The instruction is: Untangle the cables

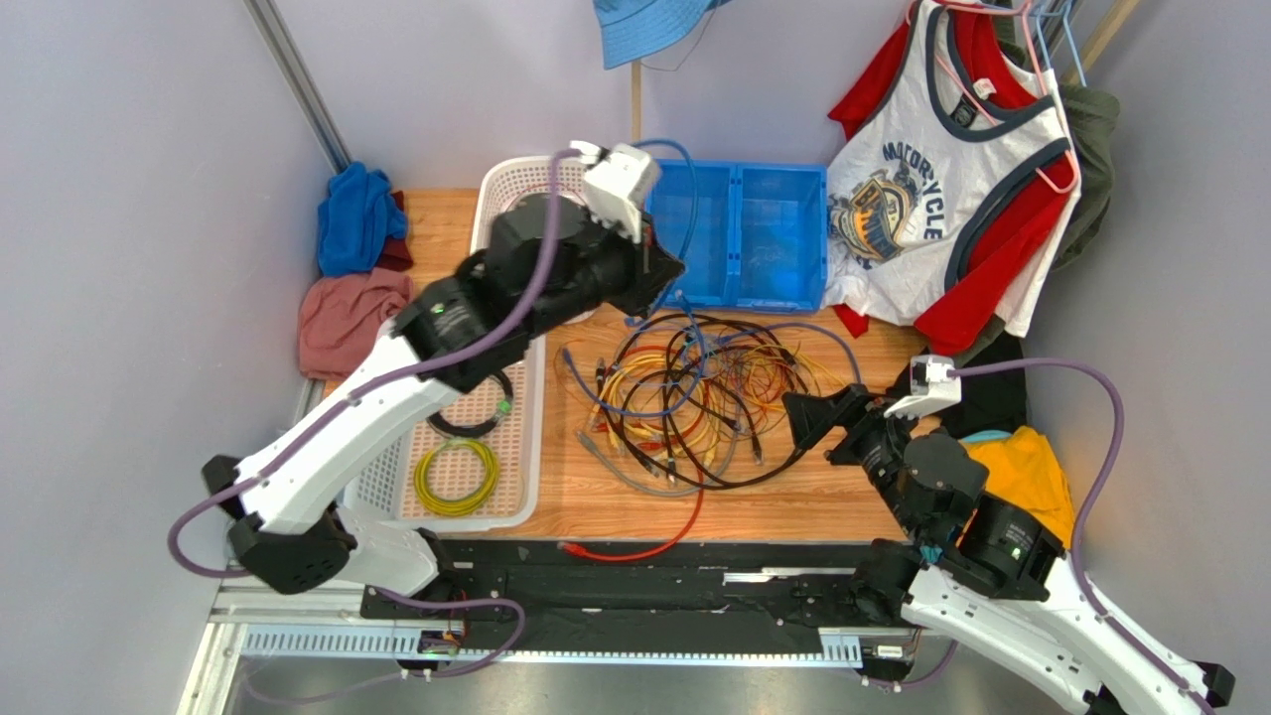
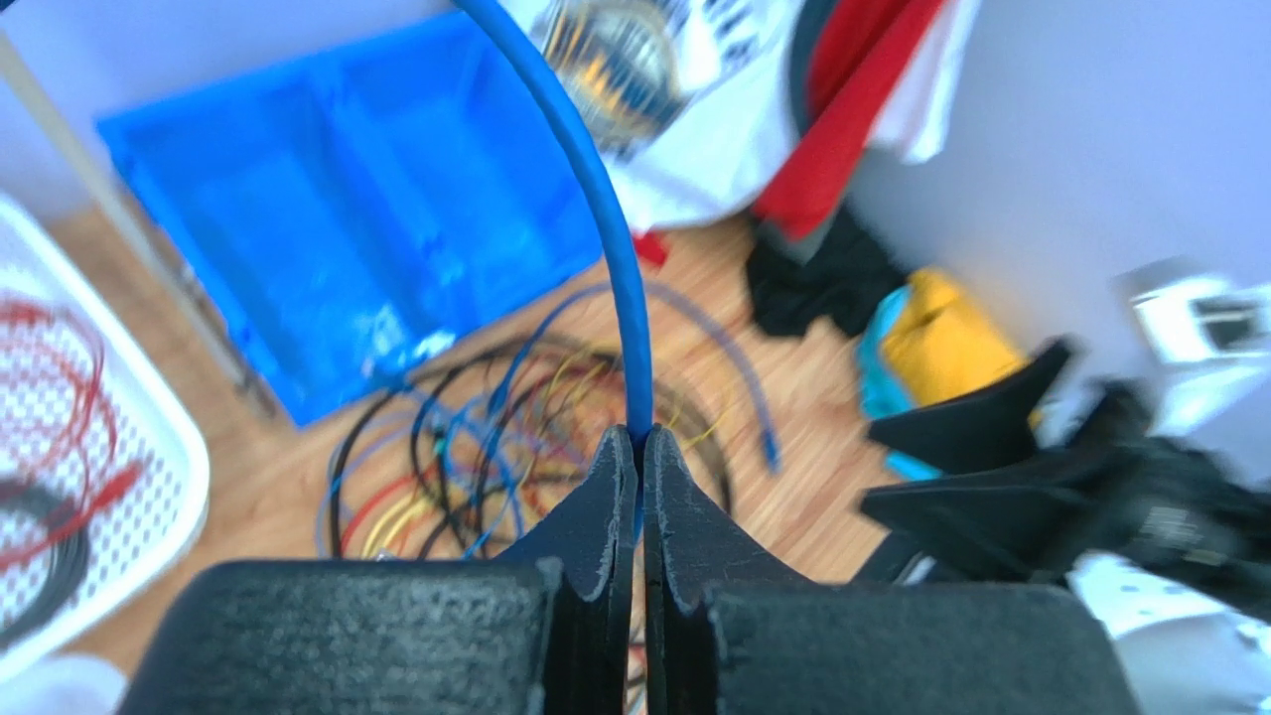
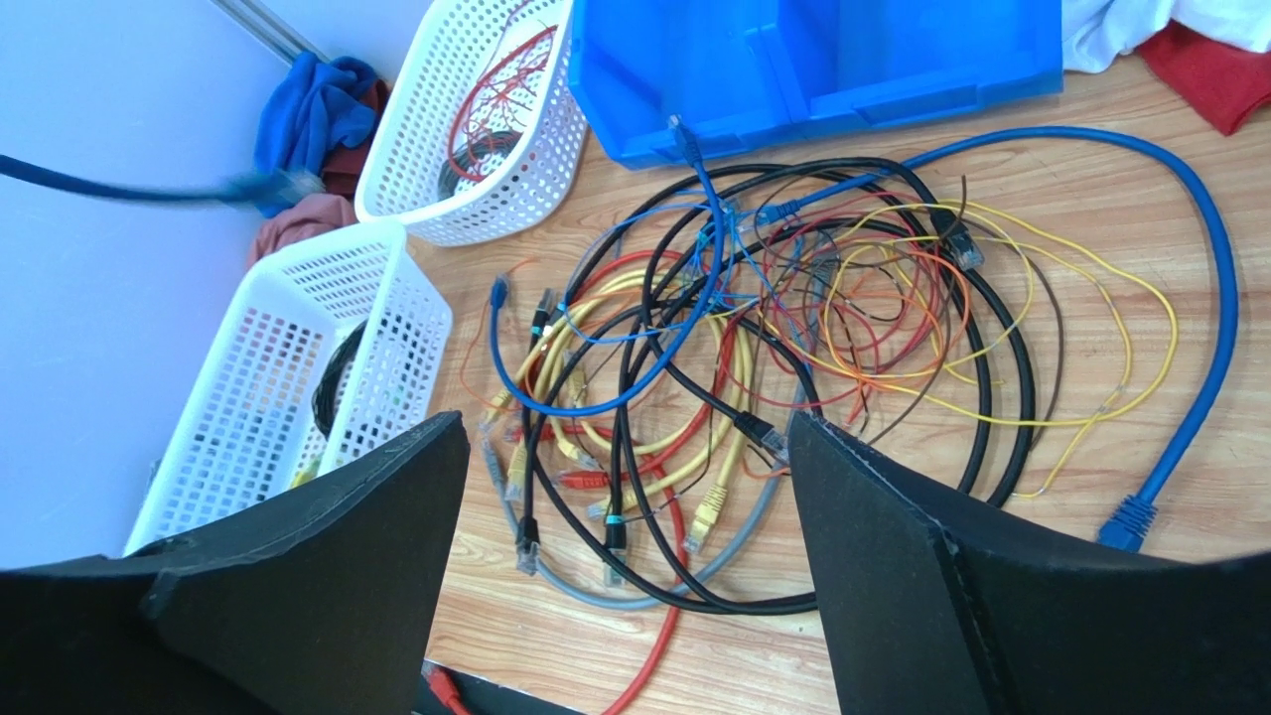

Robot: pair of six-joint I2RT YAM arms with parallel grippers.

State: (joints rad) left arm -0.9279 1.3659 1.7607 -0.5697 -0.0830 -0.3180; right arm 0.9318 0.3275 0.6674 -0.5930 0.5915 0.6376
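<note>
Barely begun — a few coils (image 1: pixel 455 474) sit in the white basket (image 1: pixel 525 447), yet most cables (image 3: pixel 776 328) lie knotted on the worktop (image 1: pixel 791 499) ahead of the spread right fingers (image 3: pixel 343 522), the left fingers (image 2: pixel 604 514) pinching one blue cable (image 2: pixel 604 194) lifted above them.

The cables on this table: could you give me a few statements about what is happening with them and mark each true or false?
1. The left tool is shut on a blue cable. True.
2. The right tool is clamping a red cord. False: it is open and holds nothing.
3. A white basket holds a coiled yellow cable. True.
4. The tangled heap lies in that basket too. False: it lies on the wooden table, beside the basket.
</note>
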